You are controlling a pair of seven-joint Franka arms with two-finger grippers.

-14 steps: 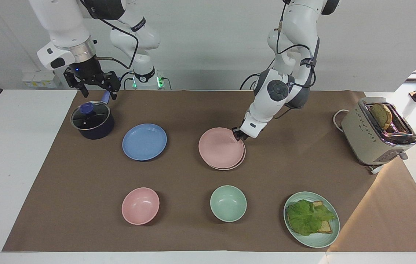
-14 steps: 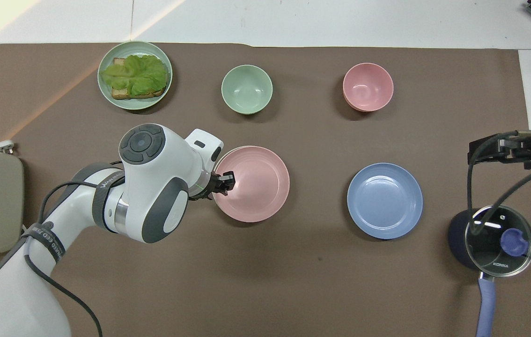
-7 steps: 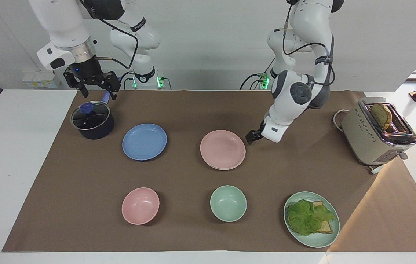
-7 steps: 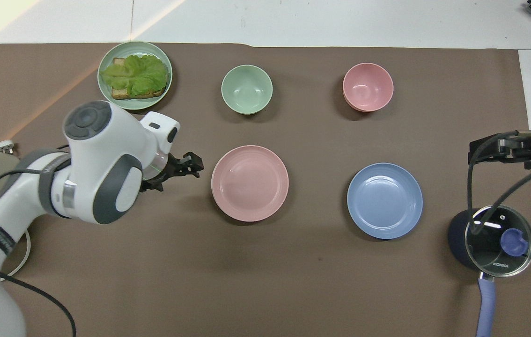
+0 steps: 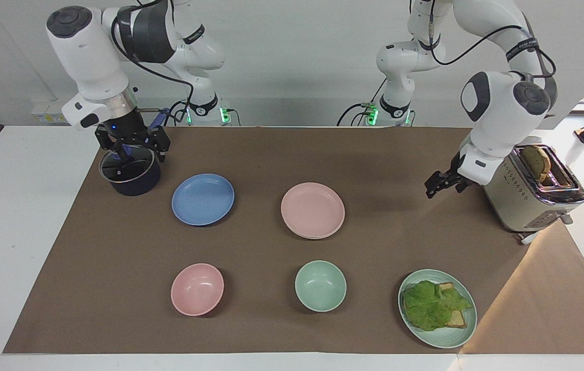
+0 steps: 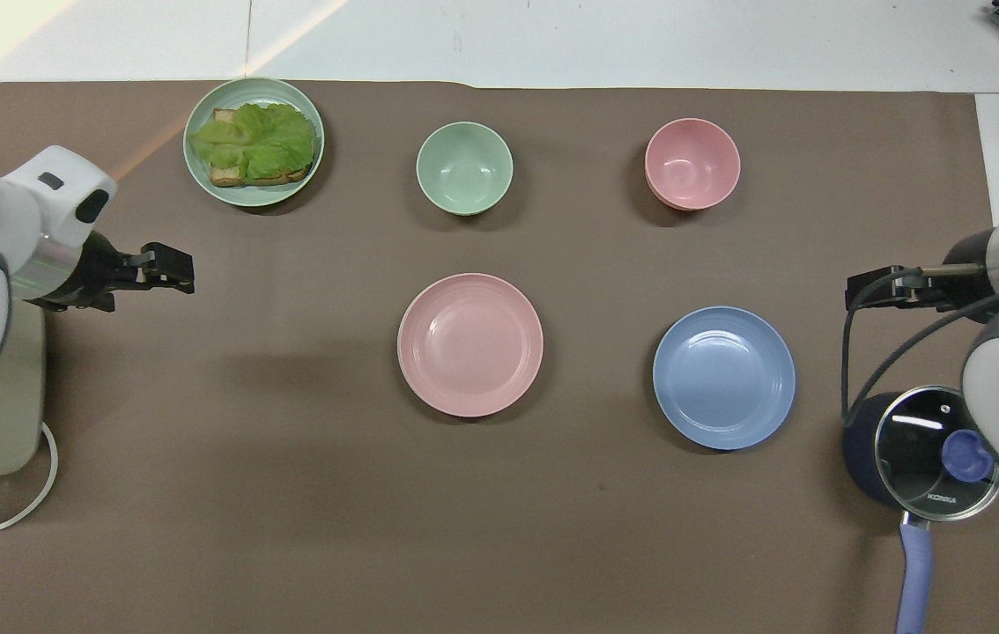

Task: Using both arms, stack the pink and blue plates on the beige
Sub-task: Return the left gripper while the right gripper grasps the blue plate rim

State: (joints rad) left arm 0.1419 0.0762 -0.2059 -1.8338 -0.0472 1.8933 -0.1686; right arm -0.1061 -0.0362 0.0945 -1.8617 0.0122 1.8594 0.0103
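Pink plate apparently atop beige, rims aligned; blue plate apart.

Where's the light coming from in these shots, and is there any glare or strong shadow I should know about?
Facing view: a warm sunlit wedge crosses the brown mat below the toaster, whose chrome top glints. Overhead view: the same patch lies near the lettuce plate; the pot's glass lid shows white reflections; soft shadows lie beside the pink plate and blue plate.
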